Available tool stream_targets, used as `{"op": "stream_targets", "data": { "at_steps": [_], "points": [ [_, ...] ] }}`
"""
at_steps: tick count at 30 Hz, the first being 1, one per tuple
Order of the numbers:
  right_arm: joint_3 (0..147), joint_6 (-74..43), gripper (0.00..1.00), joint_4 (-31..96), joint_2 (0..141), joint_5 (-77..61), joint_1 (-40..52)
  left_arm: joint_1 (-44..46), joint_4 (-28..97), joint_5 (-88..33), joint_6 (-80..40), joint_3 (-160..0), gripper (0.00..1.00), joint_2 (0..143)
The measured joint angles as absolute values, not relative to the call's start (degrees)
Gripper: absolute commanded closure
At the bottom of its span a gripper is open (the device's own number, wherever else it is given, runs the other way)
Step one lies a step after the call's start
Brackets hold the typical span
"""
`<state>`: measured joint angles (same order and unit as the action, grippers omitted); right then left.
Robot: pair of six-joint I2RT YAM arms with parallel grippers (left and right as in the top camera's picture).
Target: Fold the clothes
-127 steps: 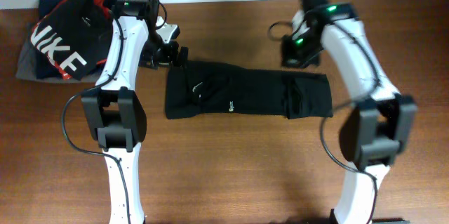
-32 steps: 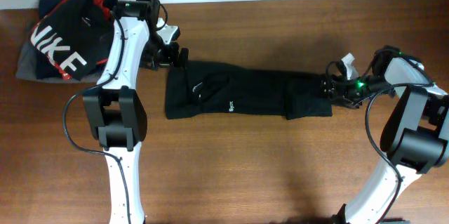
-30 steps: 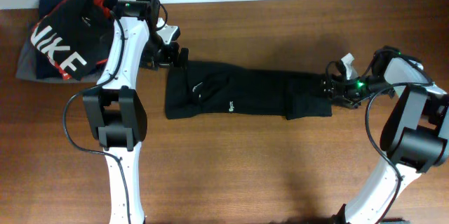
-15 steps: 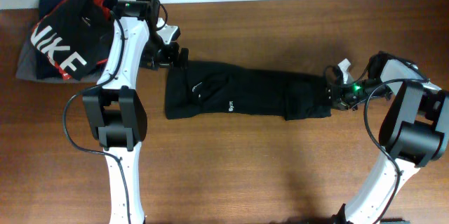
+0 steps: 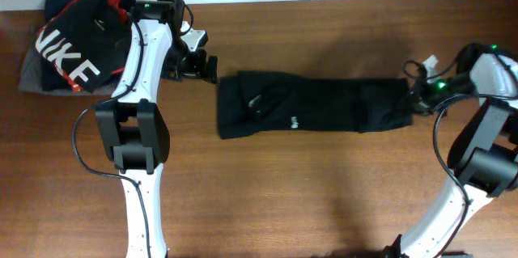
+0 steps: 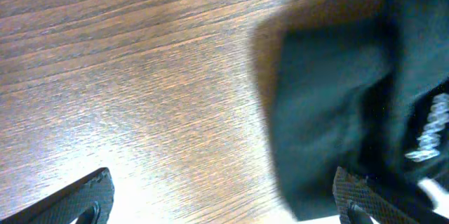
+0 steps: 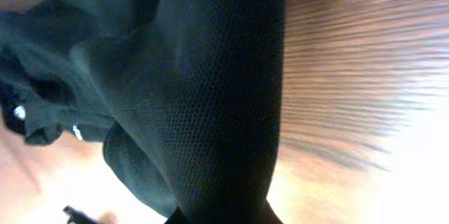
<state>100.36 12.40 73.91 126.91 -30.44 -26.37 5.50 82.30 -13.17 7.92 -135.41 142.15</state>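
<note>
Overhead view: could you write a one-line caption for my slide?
Right fingers shut on one end of the folded black T-shirt; left fingers open near the other end.

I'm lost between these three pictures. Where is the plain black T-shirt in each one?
Overhead: the black T-shirt lies as a long folded strip across the middle of the picture.
Left wrist: the shirt sits on the right side, cut off by the edge.
Right wrist: the shirt fills the middle, top to bottom.
Shared landmark: the wooden table beneath it.
</note>
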Motion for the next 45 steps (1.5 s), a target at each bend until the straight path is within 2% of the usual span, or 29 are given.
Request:
{"op": "stream_targets", "data": {
  "at_steps": [5, 10, 24, 28, 30, 32, 33, 45],
  "points": [
    [105.6, 9.9, 0.96, 77.2, 125.1, -22.8, -24.8, 5.5, 82.1, -13.2, 7.9, -135.4, 0.01, 142.1],
    [106.5, 6.9, 0.96, 77.2, 124.4, -16.7, -19.3, 5.5, 82.0, -13.2, 7.9, -135.4, 0.01, 142.1],
    [108.3, 0.6, 0.95, 75.9, 124.4, -13.3, -5.3, 5.5, 82.0, -13.2, 7.9, -135.4, 0.01, 142.1],
    [108.3, 0.1, 0.88, 75.9, 124.4, -13.0, -2.6, 5.5, 82.0, -13.2, 7.9, -135.4, 0.01, 142.1],
    [108.3, -0.1, 0.79, 75.9, 124.4, -12.9, -1.0, 5.5, 82.0, -13.2, 7.9, -135.4, 0.01, 142.1],
    [108.3, -0.2, 0.63, 75.8, 124.4, -12.9, 0.6, 5.5, 82.0, -13.2, 7.9, -135.4, 0.01, 142.1],
    [108.3, -0.4, 0.59, 75.8, 124.4, -12.9, 1.4, 5.5, 82.0, -13.2, 7.9, -135.4, 0.01, 142.1],
    [108.0, -4.5, 0.59, 73.3, 124.4, -12.9, 7.4, 5.5, 82.0, -13.2, 7.9, -135.4, 0.01, 142.1]
  ]
}}
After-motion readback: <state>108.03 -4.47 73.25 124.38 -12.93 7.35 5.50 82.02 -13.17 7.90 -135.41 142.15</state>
